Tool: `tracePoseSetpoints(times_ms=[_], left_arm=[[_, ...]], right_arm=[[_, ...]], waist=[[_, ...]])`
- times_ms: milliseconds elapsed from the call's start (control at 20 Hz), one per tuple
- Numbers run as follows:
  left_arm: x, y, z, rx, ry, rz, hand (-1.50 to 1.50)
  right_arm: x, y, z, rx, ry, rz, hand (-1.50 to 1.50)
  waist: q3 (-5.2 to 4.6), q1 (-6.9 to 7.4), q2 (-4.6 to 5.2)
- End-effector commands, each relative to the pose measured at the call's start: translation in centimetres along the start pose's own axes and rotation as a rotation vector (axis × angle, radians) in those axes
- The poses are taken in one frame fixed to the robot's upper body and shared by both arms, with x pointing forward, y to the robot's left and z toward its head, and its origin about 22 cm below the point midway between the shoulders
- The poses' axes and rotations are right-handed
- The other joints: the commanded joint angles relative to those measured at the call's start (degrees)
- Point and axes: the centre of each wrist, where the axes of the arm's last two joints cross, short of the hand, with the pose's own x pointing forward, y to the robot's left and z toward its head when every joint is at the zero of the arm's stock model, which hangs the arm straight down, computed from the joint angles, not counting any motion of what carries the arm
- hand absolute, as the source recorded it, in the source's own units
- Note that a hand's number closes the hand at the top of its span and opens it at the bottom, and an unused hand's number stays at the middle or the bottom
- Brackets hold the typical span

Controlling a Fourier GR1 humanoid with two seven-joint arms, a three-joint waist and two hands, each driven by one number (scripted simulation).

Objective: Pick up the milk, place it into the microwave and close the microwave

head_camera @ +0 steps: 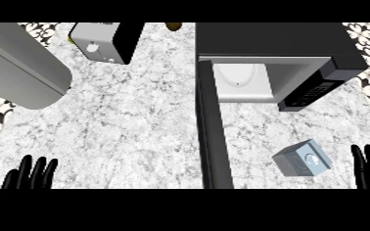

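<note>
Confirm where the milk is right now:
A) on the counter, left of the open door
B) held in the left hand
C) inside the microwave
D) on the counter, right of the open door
D: the milk sits on the counter, right of the open door and in front of the microwave, whose cavity holds only its plate; neither hand holds it.

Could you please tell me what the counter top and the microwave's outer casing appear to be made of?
The counter looks like polished stone, probably marble or granite: white with fine grey veining all over. The microwave casing seems to be dark painted metal or plastic with a matt finish, showing flat black with no grain; its open door looks equally dark. Which of the two cannot be told.
</note>
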Motion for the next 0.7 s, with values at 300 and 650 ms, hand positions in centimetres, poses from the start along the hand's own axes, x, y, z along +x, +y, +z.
tracePoseSetpoints(times_ms=[300,650], left_arm=[[0.5,-0.2,0.3,-0.003,-0.008,-0.004,-1.5],[0.1,0.5,1.5,-0.003,-0.002,-0.016,-1.5]], right_arm=[[-5.1,-2.3,0.2,-0.055,0.051,0.103,-1.5],[-8.5,-6.2,1.1,-0.087,0.081,0.115,-1.5]], waist=[[0.02,-0.08,0.08],[0.01,0.07,0.04]])
